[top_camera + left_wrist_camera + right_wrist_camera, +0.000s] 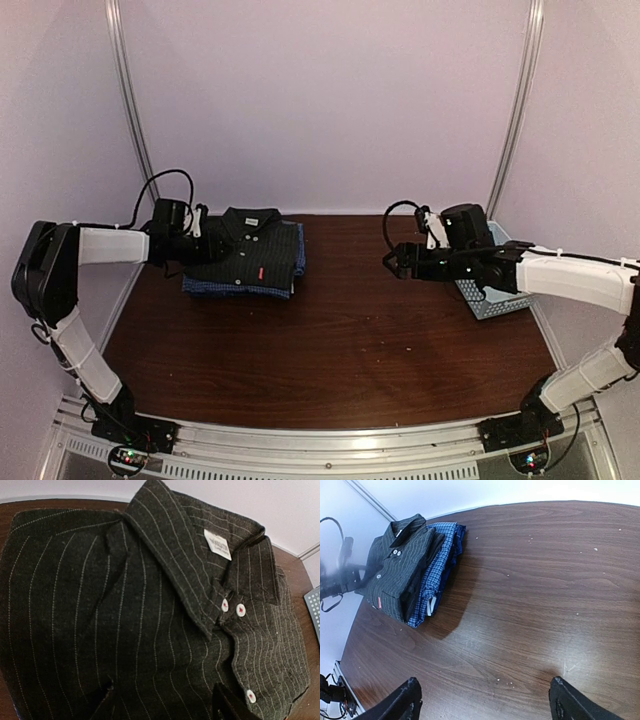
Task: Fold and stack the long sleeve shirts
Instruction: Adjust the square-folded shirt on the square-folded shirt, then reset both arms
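A folded black pinstriped shirt (pixel 255 258) lay on a folded blue checked shirt (pixel 238 289) at the brown wooden table's (pixel 350 340) far left, the left gripper (pixel 203 243) at the stack's edge with its grip unclear, and the right gripper (pixel 392 262) spread wide, well apart.

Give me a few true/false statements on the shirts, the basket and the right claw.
1. The black pinstriped shirt lies on top of the blue checked shirt. True.
2. The right claw grips a shirt. False: it is open above the table, apart from both shirts.
3. Both shirts sit in the light blue basket. False: they sit on the table; the basket stands at the table's right edge.
4. The black pinstriped shirt shows a small red tag. True.
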Tool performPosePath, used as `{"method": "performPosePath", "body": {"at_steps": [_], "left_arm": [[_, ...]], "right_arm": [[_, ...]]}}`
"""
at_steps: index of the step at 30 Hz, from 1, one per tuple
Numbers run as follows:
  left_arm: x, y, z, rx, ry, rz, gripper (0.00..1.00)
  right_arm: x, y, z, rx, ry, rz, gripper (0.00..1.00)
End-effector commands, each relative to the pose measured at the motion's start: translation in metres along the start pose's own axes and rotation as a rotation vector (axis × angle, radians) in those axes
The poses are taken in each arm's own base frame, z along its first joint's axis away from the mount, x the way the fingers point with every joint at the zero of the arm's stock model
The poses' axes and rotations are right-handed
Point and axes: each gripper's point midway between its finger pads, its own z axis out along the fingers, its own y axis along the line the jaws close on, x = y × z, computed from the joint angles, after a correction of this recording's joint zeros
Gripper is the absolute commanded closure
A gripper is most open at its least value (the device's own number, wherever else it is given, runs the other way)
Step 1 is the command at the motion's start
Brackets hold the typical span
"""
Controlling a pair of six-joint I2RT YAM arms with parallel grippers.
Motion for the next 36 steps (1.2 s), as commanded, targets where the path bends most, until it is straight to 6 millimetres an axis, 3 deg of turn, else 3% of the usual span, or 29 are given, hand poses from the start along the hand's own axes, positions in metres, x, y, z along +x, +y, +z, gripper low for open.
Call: {"method": "performPosePath", "body": {"at_steps": [1,4,6,13,19,21,26,32,36], "left_arm": [[-0.001,0.005,-0.002,0.013,-0.062,-0.011,0.36],[0.017,0.011,0.004,0.010,-0.044,-0.020,0.36],[0.018,0.009,0.005,0.028,-0.043,-0.018,0.36],[-0.021,-0.010,-0.022,0.055,-0.145,-0.016,0.35],[-0.069,-0.024,-0.064,0.020,-0.256,-0.032,0.22],[-0.081,-0.026,-0.080,-0.002,-0.288,-0.042,0.04],[-0.081,-0.014,-0.101,-0.001,-0.212,-0.091,0.02],[-0.076,0.005,-0.136,0.104,-0.229,-0.157,0.02],[-0.076,-0.010,-0.167,0.115,-0.299,0.005,0.02]], "right_arm": [[-0.003,-0.029,-0.025,0.145,-0.026,-0.034,0.09],[-0.004,-0.040,-0.032,0.182,-0.038,-0.030,0.07],[-0.002,-0.044,-0.034,0.193,-0.037,-0.026,0.06],[-0.004,-0.053,-0.046,0.246,-0.041,-0.017,0.00],[-0.026,-0.077,-0.085,0.402,-0.104,-0.029,0.00],[-0.036,-0.080,-0.103,0.438,-0.139,-0.037,0.00],[-0.072,-0.077,-0.148,0.500,-0.259,-0.070,0.00],[-0.102,-0.057,-0.189,0.479,-0.352,-0.130,0.00],[-0.105,-0.051,-0.205,0.453,-0.408,-0.155,0.00]]}}
